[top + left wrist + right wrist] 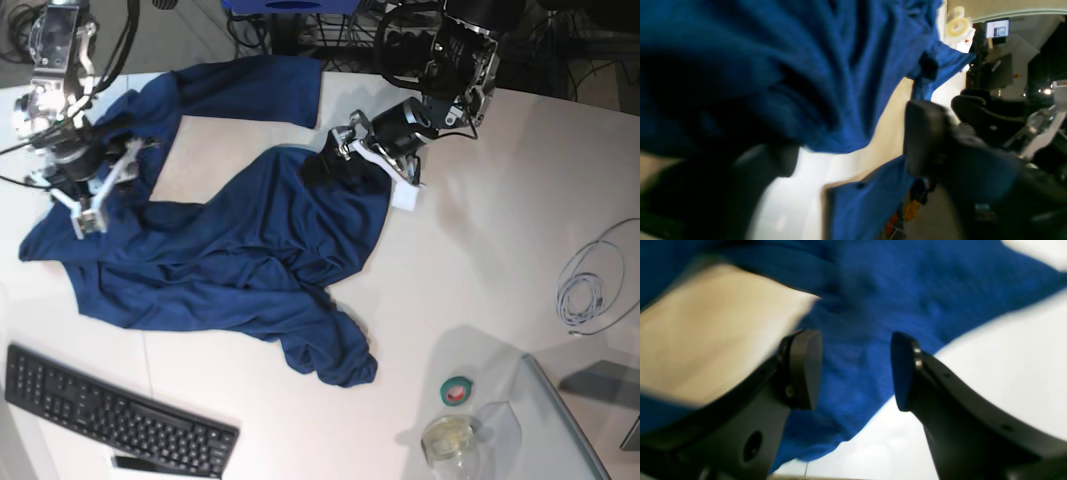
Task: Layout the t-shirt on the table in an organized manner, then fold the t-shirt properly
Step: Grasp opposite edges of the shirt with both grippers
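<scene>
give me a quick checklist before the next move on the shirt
1. Shirt spread flat: not ok, it lies bunched and creased on the table.
2. Right claw gripping cloth: not ok, its jaws stand apart with the shirt beyond them, nothing pinched.
3. Left claw gripping cloth: not ok, it sits at the shirt's edge but its jaws are still open.
4. Shirt fully on the table: cannot tell, one sleeve reaches the far edge.
5. Room to spread: not ok, the keyboard, tape roll and cable lie nearby.
</scene>
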`<action>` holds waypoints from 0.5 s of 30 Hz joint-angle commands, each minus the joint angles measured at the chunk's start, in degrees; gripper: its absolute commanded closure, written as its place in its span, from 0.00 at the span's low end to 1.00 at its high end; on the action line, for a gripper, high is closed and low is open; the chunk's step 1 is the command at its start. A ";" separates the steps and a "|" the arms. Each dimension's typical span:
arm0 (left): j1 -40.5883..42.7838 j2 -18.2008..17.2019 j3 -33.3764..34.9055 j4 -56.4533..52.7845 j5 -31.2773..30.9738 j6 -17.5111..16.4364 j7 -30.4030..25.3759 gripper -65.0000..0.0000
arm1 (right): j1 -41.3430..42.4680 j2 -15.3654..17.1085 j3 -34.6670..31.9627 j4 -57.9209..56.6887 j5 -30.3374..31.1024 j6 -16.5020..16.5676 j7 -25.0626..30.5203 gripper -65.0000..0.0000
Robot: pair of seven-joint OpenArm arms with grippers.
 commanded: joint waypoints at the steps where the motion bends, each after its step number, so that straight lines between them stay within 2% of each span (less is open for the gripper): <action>1: 0.12 -0.33 -1.06 0.28 0.25 1.63 0.35 0.58 | 2.39 -0.49 3.99 -0.51 -0.02 -0.25 1.26 0.51; 3: 0.12 -0.42 -2.64 0.37 0.25 1.63 0.35 0.81 | 7.14 -2.16 12.61 -4.47 0.07 -0.25 1.26 0.51; 5: 0.12 -0.42 -3.79 0.46 0.25 1.63 0.53 0.99 | 10.66 -2.07 18.59 -8.25 0.25 0.11 1.17 0.51; 9: 0.12 -1.21 -5.28 0.46 0.25 1.63 0.62 1.00 | 14.08 0.30 24.74 -14.66 6.05 6.61 0.82 0.50; 15: -0.05 -2.97 -5.37 0.54 0.25 1.63 0.62 1.00 | 16.55 3.29 25.00 -22.40 8.51 7.40 0.91 0.50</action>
